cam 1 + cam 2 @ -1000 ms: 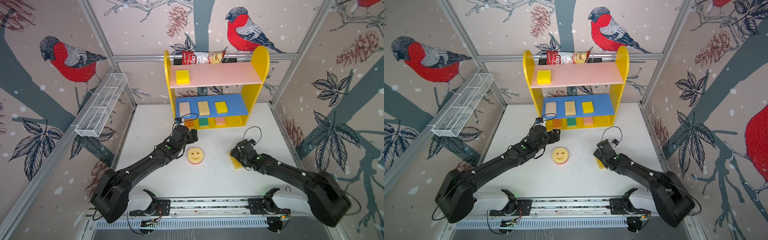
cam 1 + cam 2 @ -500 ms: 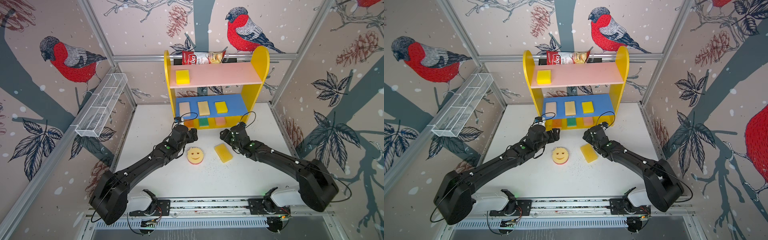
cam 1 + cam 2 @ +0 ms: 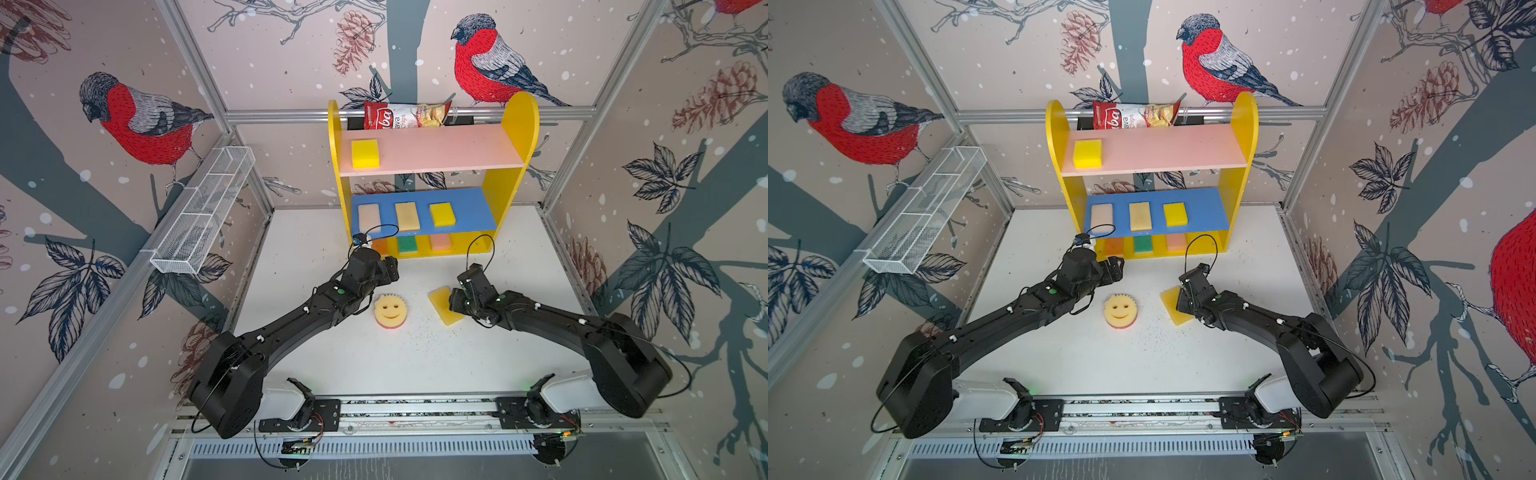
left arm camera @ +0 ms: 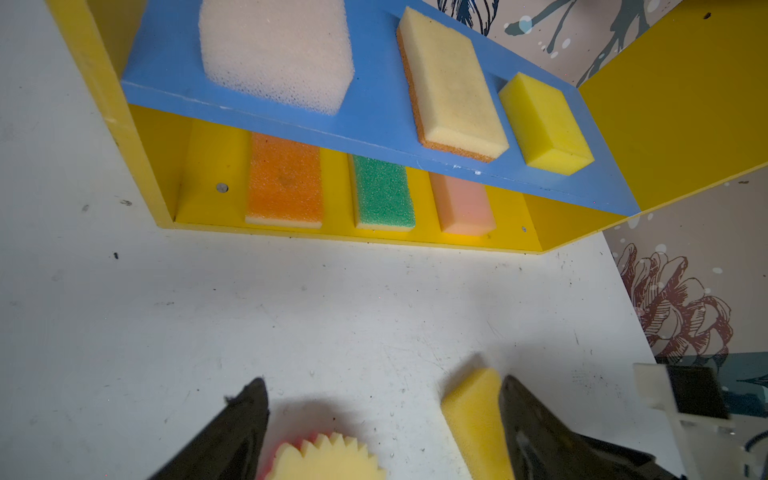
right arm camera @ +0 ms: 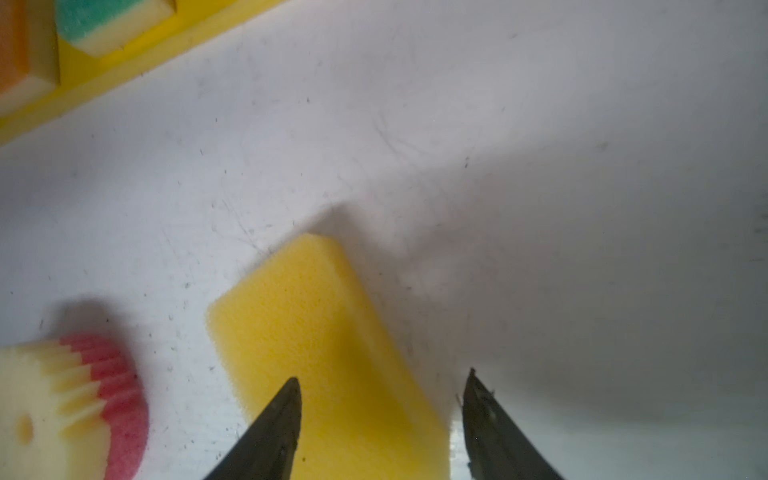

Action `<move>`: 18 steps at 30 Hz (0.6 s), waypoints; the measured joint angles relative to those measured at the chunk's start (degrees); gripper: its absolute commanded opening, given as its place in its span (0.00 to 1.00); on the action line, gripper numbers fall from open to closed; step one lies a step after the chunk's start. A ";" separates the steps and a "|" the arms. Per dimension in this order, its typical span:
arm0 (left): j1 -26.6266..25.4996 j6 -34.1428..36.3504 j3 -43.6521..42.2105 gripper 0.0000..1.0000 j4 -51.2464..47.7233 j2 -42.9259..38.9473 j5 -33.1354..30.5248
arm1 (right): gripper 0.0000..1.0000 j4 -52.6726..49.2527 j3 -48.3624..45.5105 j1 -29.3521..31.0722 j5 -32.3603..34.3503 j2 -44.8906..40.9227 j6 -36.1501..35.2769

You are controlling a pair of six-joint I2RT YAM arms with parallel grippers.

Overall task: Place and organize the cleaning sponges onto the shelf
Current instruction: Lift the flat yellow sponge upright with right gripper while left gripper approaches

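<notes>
Right tool [image 3: 452, 302] back over the yellow rectangular foam sponge [image 3: 438, 298] right of centre — jaws narrowing astride it, unclamped; pickup looks imminent; left tool [image 3: 390, 268] wide, empty.

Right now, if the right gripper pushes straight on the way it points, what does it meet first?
The yellow sponge: it lies between the right gripper's open jaws. Beyond it, the tips would probably reach the white table. The smiley sponge sits off the line.
</notes>
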 measured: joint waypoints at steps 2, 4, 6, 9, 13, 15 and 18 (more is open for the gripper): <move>0.00 -0.33 0.37 0.85 -0.04 0.46 0.17 | 0.47 0.61 -0.02 0.09 -1.01 1.86 -0.59; 0.00 -1.27 0.48 0.85 0.09 0.68 1.18 | 0.36 1.64 0.15 0.24 -1.84 3.56 -1.25; 0.00 -1.31 0.48 0.85 0.02 0.85 1.46 | 0.27 2.64 0.72 0.63 -2.73 4.63 -1.46; 0.00 -1.55 0.50 0.85 0.02 0.90 2.01 | 0.14 3.48 2.01 1.38 -3.80 5.66 -1.64; 0.00 -2.25 0.50 0.85 0.02 1.05 2.97 | 0.06 3.17 4.87 2.08 -5.70 5.92 -1.77; 0.00 -2.67 0.50 0.85 0.17 1.16 3.19 | 0.05 2.97 6.67 2.29 -6.51 5.29 -1.92; -0.07 -2.82 0.50 0.86 0.26 1.42 4.63 | 0.05 2.80 9.03 2.34 -8.04 3.17 -2.40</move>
